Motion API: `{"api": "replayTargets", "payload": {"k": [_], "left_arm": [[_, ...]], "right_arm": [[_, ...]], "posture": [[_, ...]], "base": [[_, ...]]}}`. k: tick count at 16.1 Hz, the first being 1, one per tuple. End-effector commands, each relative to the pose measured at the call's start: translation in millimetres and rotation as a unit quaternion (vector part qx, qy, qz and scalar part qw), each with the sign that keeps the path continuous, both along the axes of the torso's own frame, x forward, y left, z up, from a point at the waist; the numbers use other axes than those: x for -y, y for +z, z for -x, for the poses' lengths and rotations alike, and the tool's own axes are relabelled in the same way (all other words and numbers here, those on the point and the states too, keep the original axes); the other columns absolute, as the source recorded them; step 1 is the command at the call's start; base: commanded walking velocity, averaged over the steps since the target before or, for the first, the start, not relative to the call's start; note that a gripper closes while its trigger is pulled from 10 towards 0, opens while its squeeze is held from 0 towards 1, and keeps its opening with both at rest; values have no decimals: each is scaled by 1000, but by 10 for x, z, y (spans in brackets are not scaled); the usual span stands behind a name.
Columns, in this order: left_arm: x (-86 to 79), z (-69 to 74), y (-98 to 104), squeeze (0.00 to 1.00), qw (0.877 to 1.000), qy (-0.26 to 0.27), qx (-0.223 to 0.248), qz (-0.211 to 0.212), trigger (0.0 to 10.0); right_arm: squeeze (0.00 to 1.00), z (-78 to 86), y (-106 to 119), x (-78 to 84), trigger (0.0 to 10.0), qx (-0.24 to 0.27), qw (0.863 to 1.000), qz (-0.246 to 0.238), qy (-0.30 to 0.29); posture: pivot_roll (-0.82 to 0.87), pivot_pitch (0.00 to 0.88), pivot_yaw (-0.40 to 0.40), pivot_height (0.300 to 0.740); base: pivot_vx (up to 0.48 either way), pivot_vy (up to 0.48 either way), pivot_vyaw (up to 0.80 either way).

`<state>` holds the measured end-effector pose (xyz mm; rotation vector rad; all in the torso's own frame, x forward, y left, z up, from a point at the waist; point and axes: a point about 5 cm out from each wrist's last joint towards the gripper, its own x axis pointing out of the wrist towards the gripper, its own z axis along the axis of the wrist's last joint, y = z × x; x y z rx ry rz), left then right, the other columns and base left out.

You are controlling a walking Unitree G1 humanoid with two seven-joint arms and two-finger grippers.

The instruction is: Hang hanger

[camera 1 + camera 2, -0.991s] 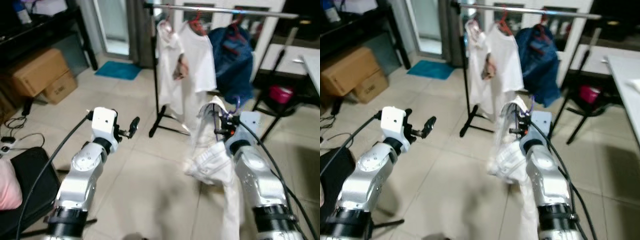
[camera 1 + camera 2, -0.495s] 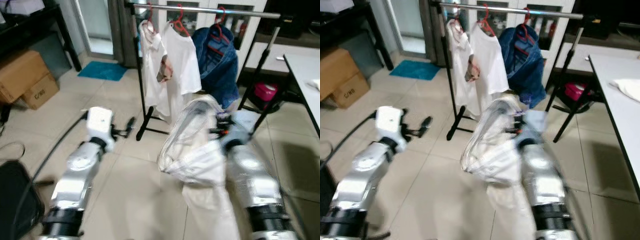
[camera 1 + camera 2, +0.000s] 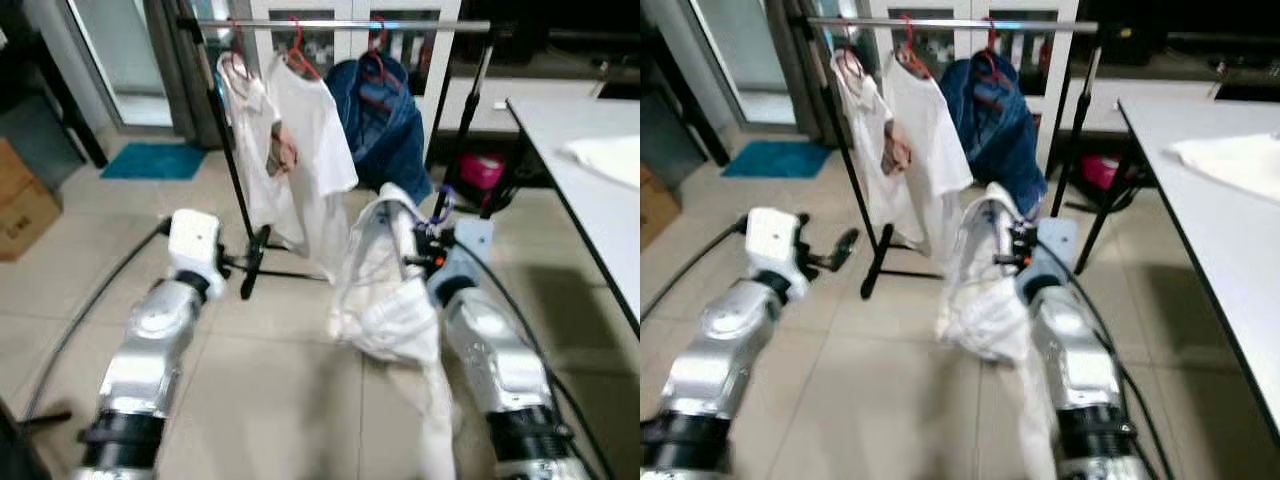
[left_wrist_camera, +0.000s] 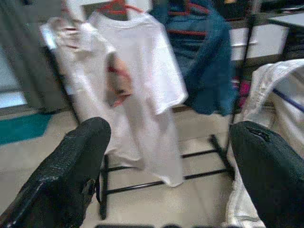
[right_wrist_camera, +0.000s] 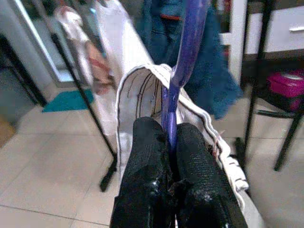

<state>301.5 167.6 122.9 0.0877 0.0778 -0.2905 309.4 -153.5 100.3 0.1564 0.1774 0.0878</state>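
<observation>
My right gripper (image 5: 168,142) is shut on the neck of a purple hanger (image 5: 186,45) that carries a white garment (image 3: 385,290) hanging down beside my right arm. The hanger's hook (image 3: 442,205) pokes up far below the clothes rack's rail (image 3: 330,23). On that rail hang two white shirts (image 3: 300,130) and a blue denim jacket (image 3: 385,115) on red hangers. My left gripper (image 4: 166,166) is open, held out low in front of the rack with nothing between its fingers (image 4: 71,161).
The rack's black upright and foot (image 3: 245,255) stand on the tiled floor ahead. A white table (image 3: 590,180) runs along the right. A pink box (image 3: 480,170) lies under a folding stand behind the rack. A blue mat (image 3: 150,160) lies at the left.
The camera has swung right and closer to the rack, so the rack sits more centred. My right gripper still holds the hanger; the garment hangs about as high as before.
</observation>
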Motion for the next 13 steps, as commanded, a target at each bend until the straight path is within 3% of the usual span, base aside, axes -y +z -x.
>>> {"api": "replayTargets", "payload": {"k": [1, 13], "left_arm": [[-47, 1, 18, 0, 1000, 3, 2, -8, 10000], [-26, -17, 30, 0, 1000, -6, 3, -7, 10000]], "right_arm": [[0, -60, 193, -10, 10000, 46, 999, -2, -3], [0, -75, 201, 25, 10000, 50, 999, -3, -13]], "posture": [[-46, 0, 55, 740], [-49, 0, 60, 740]], "base": [[300, 0, 0], [329, 0, 0]]}}
